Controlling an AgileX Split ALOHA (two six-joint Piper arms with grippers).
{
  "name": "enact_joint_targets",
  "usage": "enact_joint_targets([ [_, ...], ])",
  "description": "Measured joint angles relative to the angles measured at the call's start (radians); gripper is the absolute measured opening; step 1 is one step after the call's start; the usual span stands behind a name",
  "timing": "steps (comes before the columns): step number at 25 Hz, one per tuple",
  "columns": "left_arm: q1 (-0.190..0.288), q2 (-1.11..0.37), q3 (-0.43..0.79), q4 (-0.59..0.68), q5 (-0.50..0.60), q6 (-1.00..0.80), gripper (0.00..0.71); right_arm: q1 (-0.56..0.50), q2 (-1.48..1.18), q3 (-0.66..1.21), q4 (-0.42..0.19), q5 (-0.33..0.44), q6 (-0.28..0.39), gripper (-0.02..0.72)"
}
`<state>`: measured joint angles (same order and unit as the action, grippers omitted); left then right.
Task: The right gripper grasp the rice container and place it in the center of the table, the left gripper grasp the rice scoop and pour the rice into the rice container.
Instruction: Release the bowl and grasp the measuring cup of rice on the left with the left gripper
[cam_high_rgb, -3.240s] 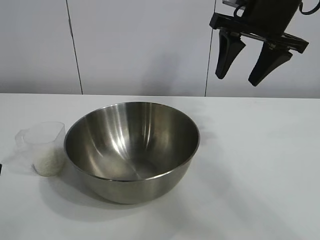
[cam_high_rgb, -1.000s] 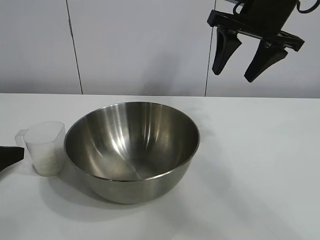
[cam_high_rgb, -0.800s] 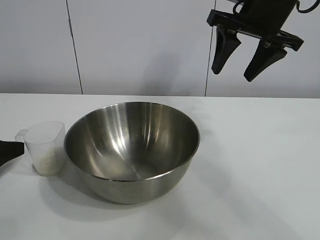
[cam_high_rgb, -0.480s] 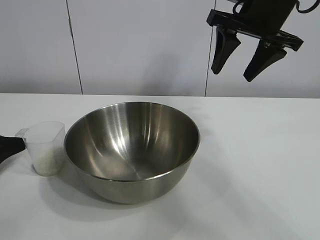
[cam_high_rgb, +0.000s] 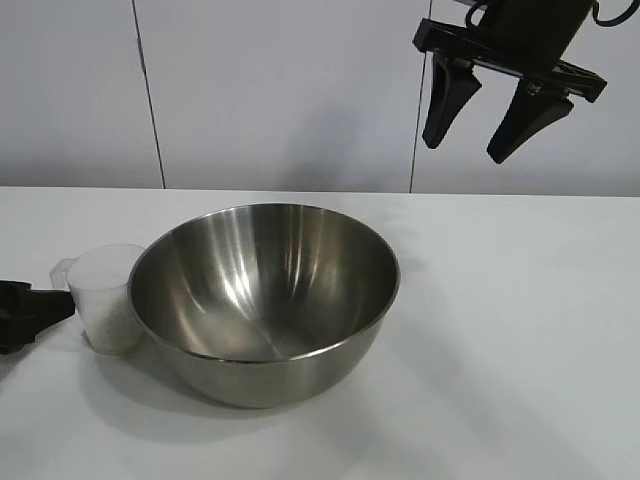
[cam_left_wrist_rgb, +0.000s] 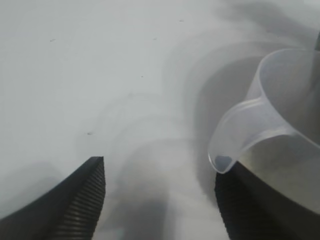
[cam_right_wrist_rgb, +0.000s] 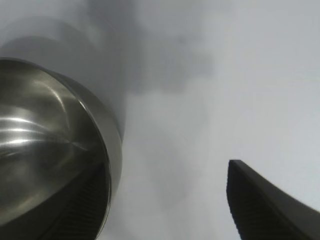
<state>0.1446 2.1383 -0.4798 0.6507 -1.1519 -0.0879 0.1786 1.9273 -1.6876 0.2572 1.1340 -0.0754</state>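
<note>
Now | left end effector (cam_high_rgb: 45, 305) at scoop (cam_high_rgb: 108, 300) handle, fingers apart, nothing gripped | scoop touching bowl (cam_high_rgb: 265, 300) mid-desk (cam_high_rgb: 520, 330) | right end effector (cam_high_rgb: 478, 135) open, empty, high above.

Exterior camera level, facing across table (cam_high_rgb: 520, 330), bowl (cam_high_rgb: 265, 300) mid-frame, left wrist camera close on cup (cam_left_wrist_rgb: 280, 115), right wrist camera steep above bowl rim, bowl shared with exterior
</note>
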Motion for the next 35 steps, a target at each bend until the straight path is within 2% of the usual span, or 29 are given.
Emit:
enact_joint_targets([
  [15, 0.000, -0.017, 0.000, -0.028, 0.000, -0.058, 0.446, 0.000, 0.000, 0.000, 0.001, -0.001, 0.000, 0.473],
  [20, 0.000, -0.024, -0.020, -0.008, 0.000, -0.072, 0.394, 0.000, 0.000, 0.000, 0.001, -0.004, 0.000, 0.473],
  [26, 0.000, -0.024, -0.060, 0.059, 0.000, -0.100, 0.369, 0.000, 0.000, 0.000, 0.001, -0.005, 0.000, 0.473],
  [28, 0.000, -0.024, -0.060, 0.062, -0.001, -0.123, 0.303, 0.000, 0.000, 0.000, 0.001, -0.005, 0.000, 0.473],
  [30, 0.000, -0.024, -0.060, 0.067, 0.000, -0.151, 0.143, 0.000, 0.000, 0.000, 0.001, -0.005, 0.000, 0.473],
  [31, 0.000, -0.024, -0.060, 0.067, 0.000, -0.158, 0.097, 0.000, 0.000, 0.000, 0.001, -0.005, 0.000, 0.473],
  [33, 0.000, -0.024, -0.060, 0.067, 0.001, -0.168, 0.039, 0.000, 0.000, 0.000, 0.001, -0.005, 0.000, 0.473],
  [35, 0.000, -0.024, -0.060, 0.067, 0.001, -0.171, 0.021, 0.000, 0.000, 0.000, 0.001, -0.005, 0.000, 0.473],
])
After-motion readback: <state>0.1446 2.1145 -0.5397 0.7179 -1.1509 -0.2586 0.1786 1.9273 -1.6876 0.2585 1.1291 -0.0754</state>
